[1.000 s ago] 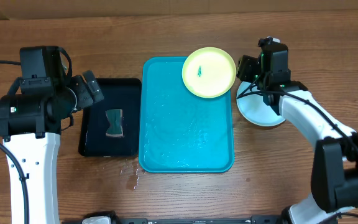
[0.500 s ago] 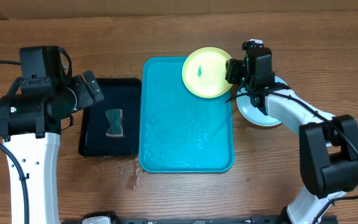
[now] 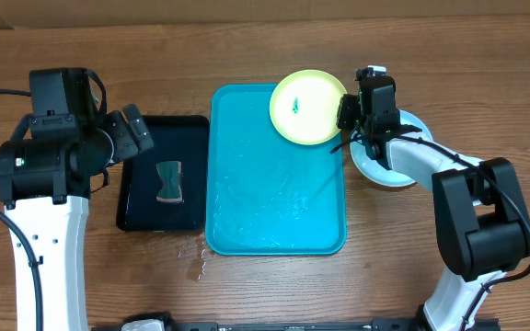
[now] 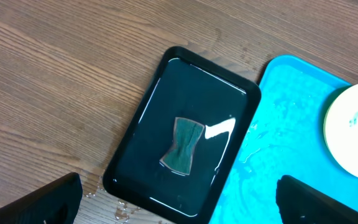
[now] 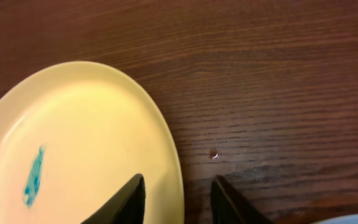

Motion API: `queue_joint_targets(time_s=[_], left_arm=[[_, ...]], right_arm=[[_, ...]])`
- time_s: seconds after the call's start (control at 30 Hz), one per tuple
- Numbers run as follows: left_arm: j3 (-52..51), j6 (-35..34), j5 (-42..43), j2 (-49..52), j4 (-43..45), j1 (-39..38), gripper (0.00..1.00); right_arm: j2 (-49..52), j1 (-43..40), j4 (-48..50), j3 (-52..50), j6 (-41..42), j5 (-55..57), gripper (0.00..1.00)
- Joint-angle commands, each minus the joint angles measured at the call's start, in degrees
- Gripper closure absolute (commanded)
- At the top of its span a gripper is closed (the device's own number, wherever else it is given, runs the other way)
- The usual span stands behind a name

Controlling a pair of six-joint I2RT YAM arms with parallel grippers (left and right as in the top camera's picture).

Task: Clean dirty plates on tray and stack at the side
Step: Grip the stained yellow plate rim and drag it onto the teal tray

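Note:
A lime-green plate (image 3: 308, 108) with a small teal smudge (image 3: 296, 105) lies on the far right corner of the turquoise tray (image 3: 274, 211), overhanging its rim. My right gripper (image 3: 346, 115) is at the plate's right edge. In the right wrist view its fingers (image 5: 179, 186) are a little apart and straddle the plate's rim (image 5: 73, 143), one over the plate, one over the wood. A light blue plate (image 3: 380, 170) lies on the table right of the tray, partly under the right arm. My left gripper (image 4: 179, 199) is open and empty.
A smaller black tray (image 3: 141, 216) lies left of the turquoise tray and holds a grey-green sponge (image 3: 168, 181), also seen in the left wrist view (image 4: 183, 146). Water drops (image 3: 196, 262) lie on the wood by the trays' near corners. The turquoise tray's floor looks wet.
My right gripper has moved left from above the blue plate to the green plate's right rim. The plate and the left arm have not moved.

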Motion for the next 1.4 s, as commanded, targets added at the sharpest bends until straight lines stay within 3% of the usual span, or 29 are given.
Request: queue_joint_targets(time_s=[0.0, 0.23, 0.33, 0.37, 0.4, 0.73, 1.03, 1.37], left_arm=[[0.2, -0.5, -0.72, 0.13, 0.04, 0.26, 0.0], [0.2, -0.5, -0.7, 0.13, 0.07, 0.26, 0.0], [0.2, -0.5, -0.7, 0.13, 0.07, 0.26, 0.0], [0.2, -0.5, -0.7, 0.13, 0.07, 0.26, 0.0], [0.2, -0.5, -0.7, 0.13, 0.07, 0.26, 0.0], [0.2, -0.5, -0.7, 0.13, 0.07, 0.26, 0.0], [0.2, -0.5, -0.7, 0.13, 0.04, 0.26, 0.0], [0.2, -0.5, -0.7, 0.13, 0.04, 0.26, 0.0]], right_arm=[[1.42, 0.17, 0.11, 0.02, -0.22, 0.24, 0.65], [1.95, 0.17, 0.92, 0.04, -0.17, -2.25, 0.7], [1.95, 0.17, 0.59, 0.04, -0.17, -2.25, 0.82], [1.95, 0.17, 0.46, 0.04, -0.17, -2.25, 0.92], [1.92, 0.17, 0.46, 0.04, -0.17, -2.25, 0.96], [-5.31, 0.35, -4.98, 0.11, 0.83, -7.41, 0.96], [-12.17, 5.2, -18.12, 0.11, 9.46, -11.96, 0.96], [-12.22, 11.78, -31.54, 0.09, 26.49, -10.32, 0.96]])
